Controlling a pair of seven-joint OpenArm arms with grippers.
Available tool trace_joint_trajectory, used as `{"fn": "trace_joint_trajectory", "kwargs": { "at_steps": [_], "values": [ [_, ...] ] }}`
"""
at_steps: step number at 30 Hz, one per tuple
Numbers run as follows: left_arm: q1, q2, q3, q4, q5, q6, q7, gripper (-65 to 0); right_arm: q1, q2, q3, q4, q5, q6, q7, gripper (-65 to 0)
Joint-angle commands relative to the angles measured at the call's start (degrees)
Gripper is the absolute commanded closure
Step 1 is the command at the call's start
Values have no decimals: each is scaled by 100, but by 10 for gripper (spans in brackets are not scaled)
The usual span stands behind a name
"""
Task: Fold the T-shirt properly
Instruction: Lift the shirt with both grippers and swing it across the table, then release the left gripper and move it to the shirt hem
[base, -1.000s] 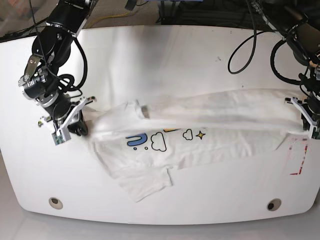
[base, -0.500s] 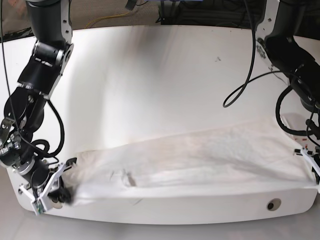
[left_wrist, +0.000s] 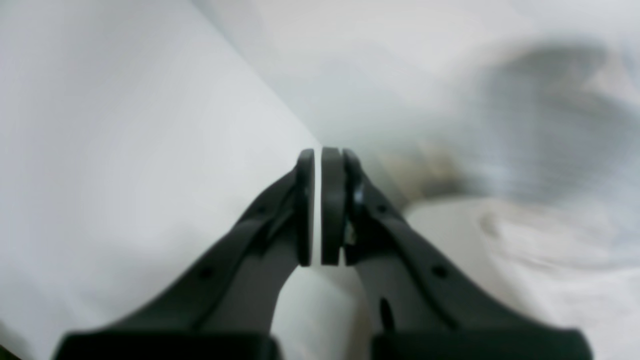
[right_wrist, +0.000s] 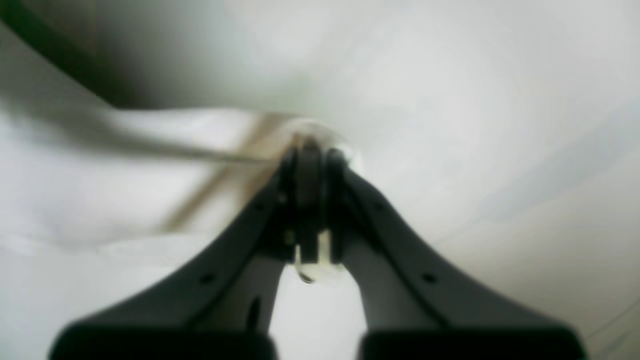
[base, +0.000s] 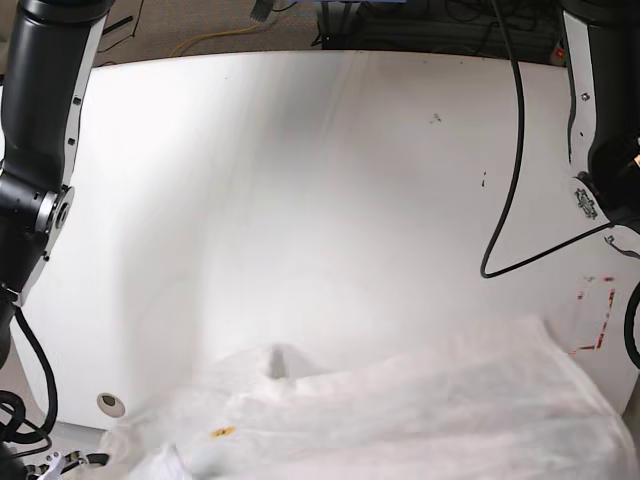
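The white T-shirt (base: 430, 410) hangs stretched across the bottom of the base view, past the table's front edge. Its plain side faces the camera and only a small orange speck of print (base: 222, 432) shows. My left gripper (left_wrist: 318, 200) is pinched almost shut with a thin white strip of cloth between its pads. The blurred shirt (left_wrist: 550, 260) spreads to its right. My right gripper (right_wrist: 310, 165) is shut on a bunched edge of the shirt (right_wrist: 150, 165), which stretches off to its left. Only a bit of the left gripper shows in the base view, at the bottom left corner (base: 55, 466). The right gripper is outside that view.
The white table (base: 300, 180) fills the base view. It has a round hole (base: 111, 403) near the front left and red tape marks (base: 600, 320) at the right. A black cable (base: 515, 150) hangs down the right side. Arm columns stand at left (base: 45, 120) and right (base: 600, 100).
Both arms have drawn the stretched shirt further toward the front edge and the camera. The right gripper has left the base view and the shirt looms larger.
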Motion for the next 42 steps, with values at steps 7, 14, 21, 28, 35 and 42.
{"fn": "trace_joint_trajectory", "kwargs": {
  "at_steps": [7, 14, 21, 28, 35, 42],
  "values": [
    [673, 19, 44, 87, -101, 32, -84, 0, -1212, 157, 458, 843, 21, 76, -70, 0],
    [2238, 257, 9, 245, -110, 32, 4, 0, -3252, -213, 1276, 1731, 21, 76, -70, 0],
    [3741, 819, 0, 210, -110, 32, -5, -4, -4852, -784, 1909, 2197, 21, 76, -61, 0],
    [4330, 1672, 26, 157, -57, 32, -14, -103, -5915, -1206, 2269, 2426, 12, 76, -53, 0],
    [4339, 2375, 44, -141, -92, 32, -22, -424, -7005, -1435, 2462, 2672, 21, 76, -53, 0],
    [4550, 2578, 536, -423, -92, 32, -831, -439, -7990, -1628, 2673, 2742, 12, 76, -53, 0]
  ]
}}
